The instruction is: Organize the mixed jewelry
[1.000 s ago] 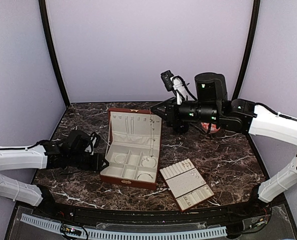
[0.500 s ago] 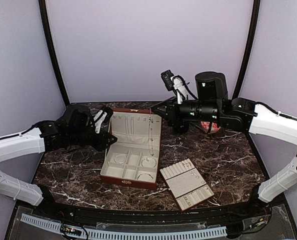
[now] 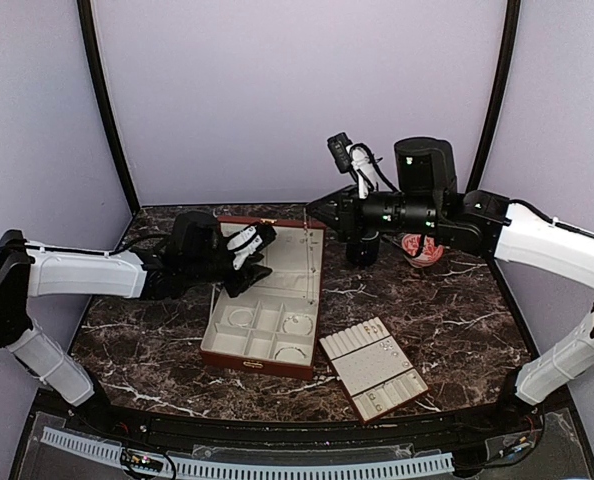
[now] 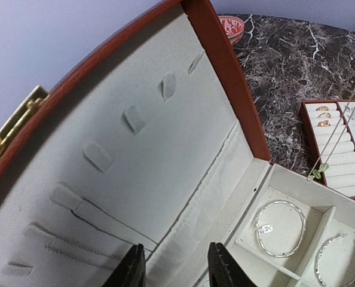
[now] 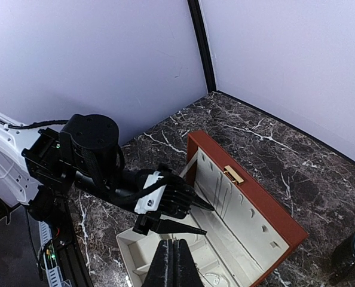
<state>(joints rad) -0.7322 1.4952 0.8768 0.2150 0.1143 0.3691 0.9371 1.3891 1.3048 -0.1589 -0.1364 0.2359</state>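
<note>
The red-brown box (image 3: 239, 356) lies open, its cream lid (image 4: 165, 143) tilted back. My left gripper (image 3: 265, 250) reaches into it. Its jaws are open and empty (image 4: 177, 269), close to the lid lining, where fine chains (image 4: 76, 239) hang. My right gripper (image 3: 311, 212) hovers over the lid's right edge, shut (image 5: 173, 248) on a fine chain (image 3: 306, 265) with green beads (image 4: 324, 167) that hangs down over the box. Thin silvery bangles (image 4: 280, 228) lie in the box compartments. Gold rings (image 4: 324, 116) sit in the padded tray (image 3: 373, 368).
A black mug (image 3: 362, 248) and a red-patterned bowl (image 3: 422, 250) stand behind the box at the back right, under the right arm. The tray lies in front of the box, to its right. Black frame posts stand at both back corners.
My left arm swung from the table's left edge up and right into the open box lid, and its jaws stayed about as open. The right gripper shifted slightly with the chain.
</note>
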